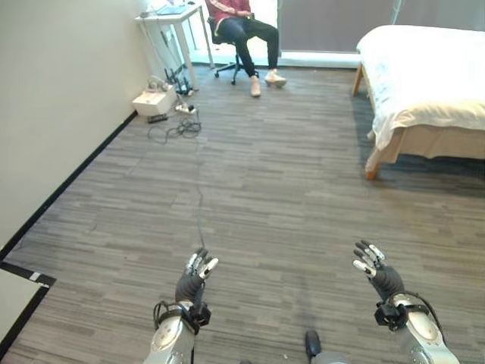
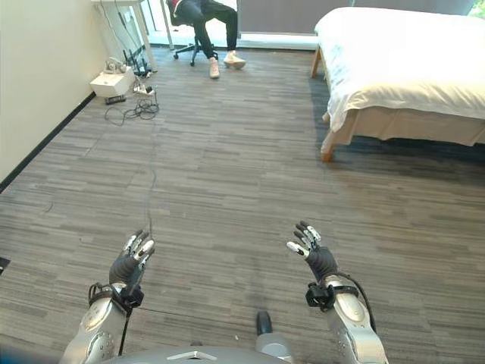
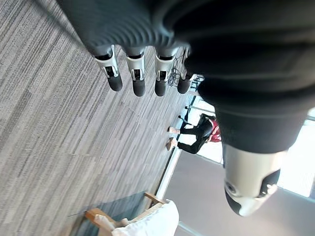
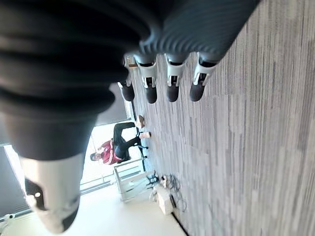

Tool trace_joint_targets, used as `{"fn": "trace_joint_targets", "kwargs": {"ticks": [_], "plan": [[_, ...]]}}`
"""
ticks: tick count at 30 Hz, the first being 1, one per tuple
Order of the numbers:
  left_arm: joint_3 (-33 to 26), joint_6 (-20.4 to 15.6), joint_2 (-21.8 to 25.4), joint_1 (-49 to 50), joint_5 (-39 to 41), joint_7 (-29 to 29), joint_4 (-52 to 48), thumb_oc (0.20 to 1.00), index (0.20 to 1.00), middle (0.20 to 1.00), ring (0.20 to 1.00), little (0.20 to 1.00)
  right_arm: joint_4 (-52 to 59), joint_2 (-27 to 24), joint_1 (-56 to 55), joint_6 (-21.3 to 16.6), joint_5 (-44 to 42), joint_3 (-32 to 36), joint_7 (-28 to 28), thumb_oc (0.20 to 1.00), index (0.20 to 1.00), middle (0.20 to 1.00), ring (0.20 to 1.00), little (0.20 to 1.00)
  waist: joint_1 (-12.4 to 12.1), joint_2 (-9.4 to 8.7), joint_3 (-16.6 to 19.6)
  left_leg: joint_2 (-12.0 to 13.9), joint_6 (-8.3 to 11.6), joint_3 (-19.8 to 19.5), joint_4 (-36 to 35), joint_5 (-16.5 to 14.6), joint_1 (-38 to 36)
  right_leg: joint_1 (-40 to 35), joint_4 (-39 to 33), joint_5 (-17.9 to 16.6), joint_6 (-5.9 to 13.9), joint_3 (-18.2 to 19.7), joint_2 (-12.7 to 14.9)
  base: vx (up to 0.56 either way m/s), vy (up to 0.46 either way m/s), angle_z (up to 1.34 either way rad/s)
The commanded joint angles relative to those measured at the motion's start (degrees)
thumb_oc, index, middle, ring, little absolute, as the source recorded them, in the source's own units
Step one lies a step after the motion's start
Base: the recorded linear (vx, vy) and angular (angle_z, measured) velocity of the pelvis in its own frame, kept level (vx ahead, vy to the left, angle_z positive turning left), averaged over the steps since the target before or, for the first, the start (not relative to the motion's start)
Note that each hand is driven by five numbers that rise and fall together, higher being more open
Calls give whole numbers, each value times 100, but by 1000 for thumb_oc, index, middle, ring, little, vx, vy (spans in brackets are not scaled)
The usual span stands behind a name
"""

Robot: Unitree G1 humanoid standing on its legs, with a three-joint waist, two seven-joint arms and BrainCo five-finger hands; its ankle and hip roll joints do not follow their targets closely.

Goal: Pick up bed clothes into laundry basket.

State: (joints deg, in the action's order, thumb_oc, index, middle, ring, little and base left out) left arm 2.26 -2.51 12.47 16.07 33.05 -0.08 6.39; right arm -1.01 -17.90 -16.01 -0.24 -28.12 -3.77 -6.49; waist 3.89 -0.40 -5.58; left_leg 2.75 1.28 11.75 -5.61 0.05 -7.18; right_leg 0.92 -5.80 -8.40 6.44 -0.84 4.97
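Two hands, one bed, one seated person: that is our count. We hold our left hand [image 1: 195,277] and right hand [image 1: 377,269] low over the wood-grain floor [image 1: 265,189], palms apart, fingers straight and relaxed, holding nothing. White bed clothes [image 1: 424,72] lie spread on the bed [image 1: 413,140], well ahead of our right hand and apart from both. Far beyond our left hand, the person [image 1: 242,30] sits by a white desk [image 1: 170,23].

Bed [image 1: 424,76] runs off the right edge, far end cut away. Seated person [image 1: 241,26] is cropped at the top. Desk [image 1: 170,19] is only partly in frame.
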Motion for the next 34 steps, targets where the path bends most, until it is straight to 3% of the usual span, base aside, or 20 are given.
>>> {"fn": "trace_joint_targets", "kwargs": {"ticks": [1, 17, 34], "plan": [[-128, -262, 195, -107, 112, 129, -414, 1000, 1000, 1000, 1000, 1000, 180, 136, 196, -260, -178, 6, 57, 1000, 1000, 1000, 1000, 1000, -133, -167, 67, -237, -178, -414, 127, -232, 316, -239, 251, 880, -85, -261, -287, 30, 2, 8], [-112, -382, 225, -117, 148, 310, -464, 1000, 1000, 1000, 1000, 1000, 195, 145, 175, -404, -98, -5, 305, 1000, 1000, 1000, 1000, 1000, -201, -241, 153, -276, -171, -561, 63, -243, 336, -315, 160, 892, -92, -343, -268, 14, 7, 5], [-91, -491, 223, -117, 42, 436, -470, 1000, 1000, 1000, 1000, 1000, 180, 237, 66, -497, 454, 41, 786, 1000, 1000, 1000, 1000, 1000, -138, -194, 178, -280, -176, -555, 61, -294, 232, -411, 138, 939, -97, -301, -274, 0, 0, 0]]}}
